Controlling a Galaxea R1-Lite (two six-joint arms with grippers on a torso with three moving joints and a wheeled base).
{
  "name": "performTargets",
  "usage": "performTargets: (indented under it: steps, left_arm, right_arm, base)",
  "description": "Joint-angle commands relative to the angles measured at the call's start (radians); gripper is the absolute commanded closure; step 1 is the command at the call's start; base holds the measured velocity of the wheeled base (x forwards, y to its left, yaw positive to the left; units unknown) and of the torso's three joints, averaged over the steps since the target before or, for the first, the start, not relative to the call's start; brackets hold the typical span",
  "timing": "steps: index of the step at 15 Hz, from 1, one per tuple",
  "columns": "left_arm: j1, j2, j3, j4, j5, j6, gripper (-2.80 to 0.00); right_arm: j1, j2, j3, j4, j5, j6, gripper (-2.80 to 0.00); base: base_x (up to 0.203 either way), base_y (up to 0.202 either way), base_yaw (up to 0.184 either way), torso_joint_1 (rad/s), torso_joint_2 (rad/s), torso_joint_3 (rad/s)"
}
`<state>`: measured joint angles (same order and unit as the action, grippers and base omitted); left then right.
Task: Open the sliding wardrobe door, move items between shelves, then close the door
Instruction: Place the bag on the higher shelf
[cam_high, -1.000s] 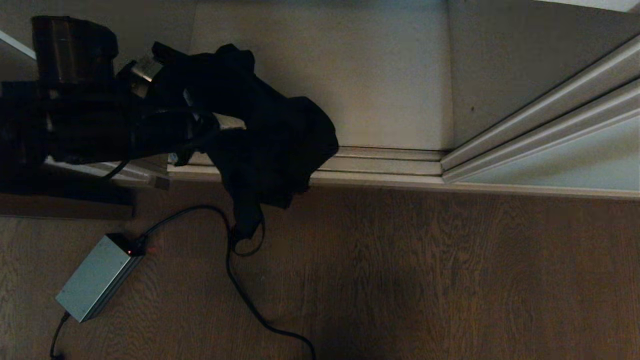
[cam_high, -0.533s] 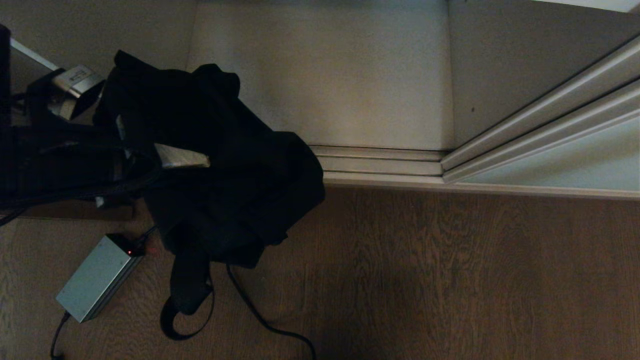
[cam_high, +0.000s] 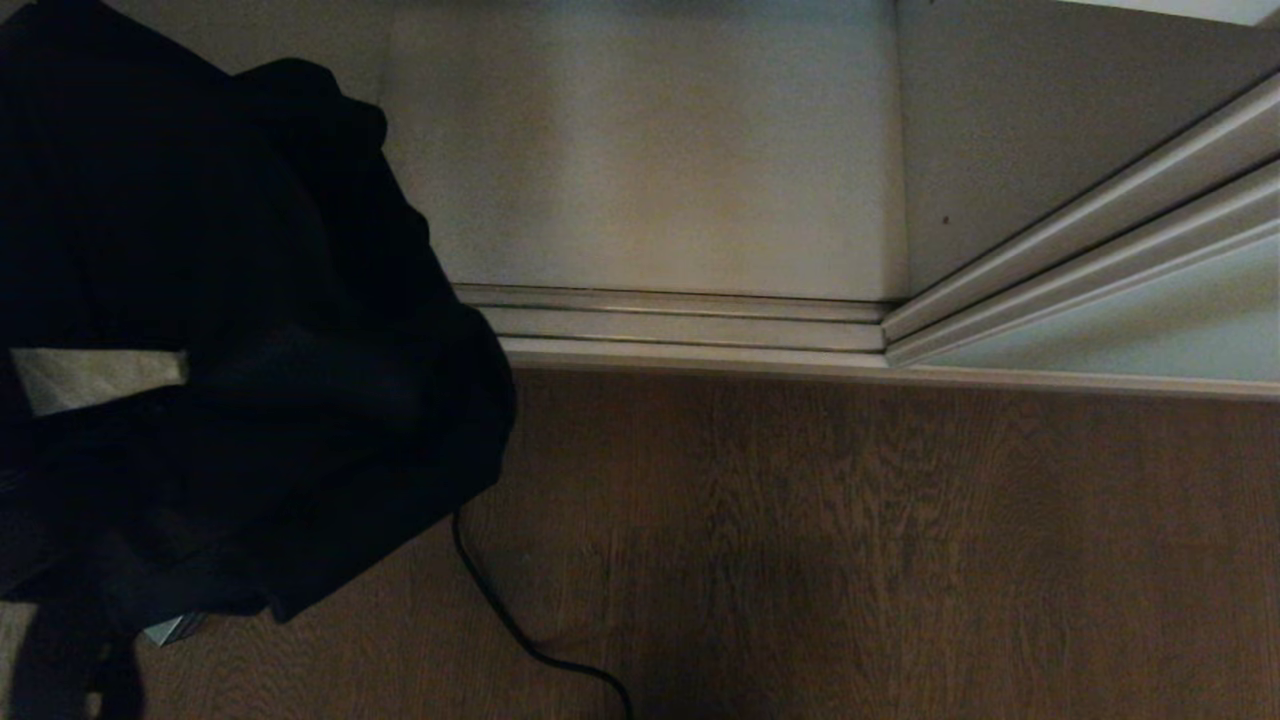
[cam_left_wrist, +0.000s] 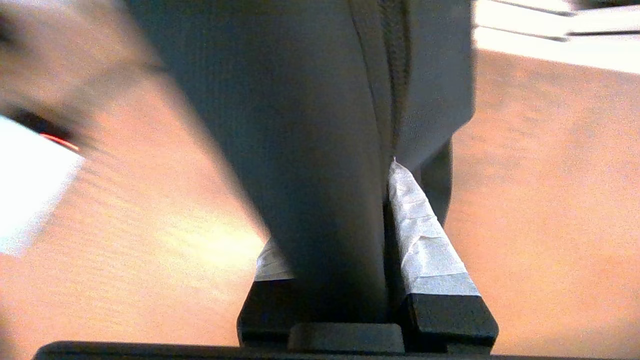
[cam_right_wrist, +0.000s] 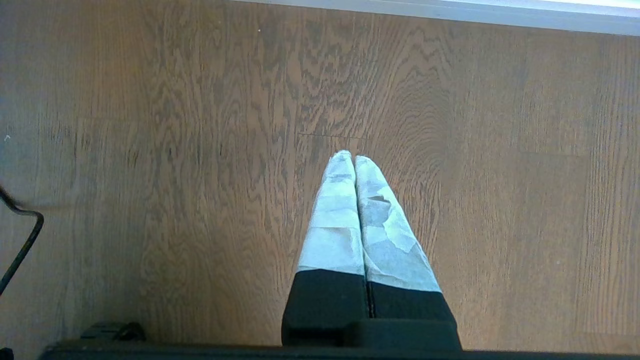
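Observation:
The floppy black bag (cam_high: 230, 330) hangs close to the head camera and fills the left of that view. My left gripper (cam_left_wrist: 340, 200) is shut on it, with dark fabric (cam_left_wrist: 310, 125) pinched between the taped fingers (cam_left_wrist: 425, 235). In the head view only a pale strip of one finger (cam_high: 100, 380) shows through the bag. The sliding wardrobe door (cam_high: 1130, 320) stands pushed to the right, leaving the bottom shelf (cam_high: 660, 180) bare and open. My right gripper (cam_right_wrist: 354, 159) is shut and empty, parked over the wooden floor.
The ridged cream floor track (cam_high: 700, 325) runs along the wardrobe's front. A corner of the grey power brick (cam_high: 175, 628) peeks from under the bag, and its black cable (cam_high: 520, 630) trails over the wooden floor (cam_high: 850, 540). The wardrobe's side wall (cam_high: 1000, 130) stands at right.
The left arm has lifted the bag up and leftward, out from the wardrobe's edge toward the camera. The bag now hides the arm and most of the power brick.

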<state>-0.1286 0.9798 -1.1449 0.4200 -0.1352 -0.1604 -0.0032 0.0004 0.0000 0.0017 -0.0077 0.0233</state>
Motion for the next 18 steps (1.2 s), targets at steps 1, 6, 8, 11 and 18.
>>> performTargets:
  steps: [1,6,8,11,18]
  left_arm:
    - [0.049,-0.122,-0.009,0.004,0.005,0.081,0.00]
    - [0.056,-0.228,-0.023,0.067,-0.001,0.088,0.00]
    - [0.056,-0.227,-0.029,0.180,0.002,0.061,0.00]
    - [0.056,-0.284,-0.054,0.256,-0.002,0.041,0.00]
    - [0.065,-0.446,0.010,0.436,-0.023,0.048,0.00]
  right_arm:
    - [0.000,-0.002,0.001,0.000,0.000,0.000,0.00]
    - [0.000,-0.002,0.000,0.000,0.000,0.000,0.00]
    - [0.000,-0.002,0.001,0.000,0.000,0.000,0.00]
    - [0.000,-0.002,0.002,0.000,0.000,0.000,0.00]
    - [0.000,-0.002,0.002,0.000,0.000,0.000,0.00]
  base:
    - [0.000,0.000,0.000,0.000,0.00,0.000]
    - [0.000,0.000,0.000,0.000,0.00,0.000]
    - [0.000,0.000,0.000,0.000,0.00,0.000]
    - [0.000,0.000,0.000,0.000,0.00,0.000]
    - [0.000,0.000,0.000,0.000,0.00,0.000]
